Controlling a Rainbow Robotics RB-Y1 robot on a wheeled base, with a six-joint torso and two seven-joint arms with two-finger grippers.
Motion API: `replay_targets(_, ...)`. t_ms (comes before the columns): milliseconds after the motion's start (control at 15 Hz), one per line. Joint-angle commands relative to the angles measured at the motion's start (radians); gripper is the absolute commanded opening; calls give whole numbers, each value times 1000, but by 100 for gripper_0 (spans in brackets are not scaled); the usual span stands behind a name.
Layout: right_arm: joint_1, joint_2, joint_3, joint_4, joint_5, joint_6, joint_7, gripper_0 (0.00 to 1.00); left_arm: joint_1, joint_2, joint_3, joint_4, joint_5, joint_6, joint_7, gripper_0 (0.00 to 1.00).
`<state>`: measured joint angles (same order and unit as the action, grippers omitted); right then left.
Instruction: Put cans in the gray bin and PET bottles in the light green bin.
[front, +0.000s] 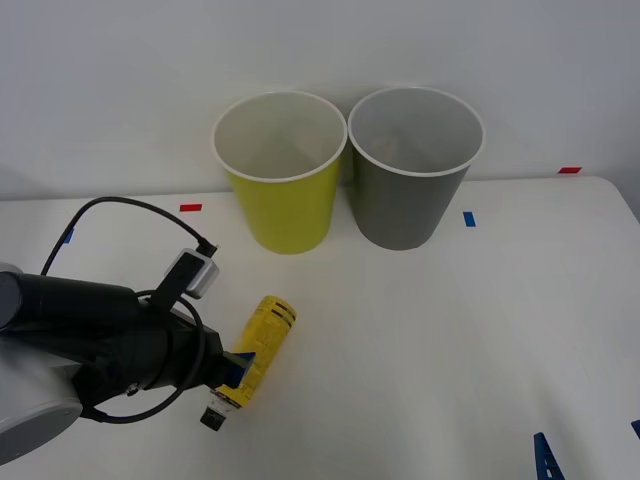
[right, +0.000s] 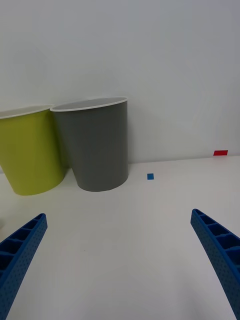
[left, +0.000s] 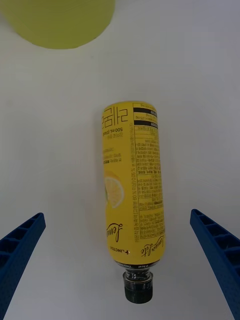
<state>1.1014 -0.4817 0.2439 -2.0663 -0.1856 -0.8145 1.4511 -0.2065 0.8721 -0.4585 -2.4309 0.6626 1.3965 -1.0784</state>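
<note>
A yellow PET bottle (front: 262, 345) with black print lies on its side on the white table (front: 430, 340), its black cap (left: 137, 292) pointing toward my left arm. My left gripper (front: 243, 375) is open, its blue fingers (left: 22, 245) standing on either side of the bottle's cap end without touching it. Behind it stand the light green bin (front: 285, 210) and, to its right, the gray bin (front: 405, 205), both upright. My right gripper (front: 588, 435) waits open at the table's near right corner, facing the gray bin (right: 97, 150). Cans are out of view.
Small red and blue tape marks (front: 469, 218) dot the table. A white wall rises right behind the bins. The light green bin (left: 60, 22) stands straight beyond the bottle's base; open tabletop stretches between the bottle and both bins.
</note>
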Motion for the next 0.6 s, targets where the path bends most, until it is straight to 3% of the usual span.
replay_targets(67, 0, 0, 0, 0, 0, 0, 0, 100, -25, -58, -9, 13, -17, 67, 9, 100)
replay_targets(200, 0, 0, 0, 0, 0, 0, 0, 100, -25, -84, -14, 13, -47, 85, 9, 100)
replay_targets(333, 0, 0, 0, 0, 0, 0, 0, 100, -62, -88, -95, 21, -147, 90, 15, 100)
replay_targets(600, 0, 0, 0, 0, 0, 0, 0, 100, -157, -137, -155, 96, -152, 121, 38, 100)
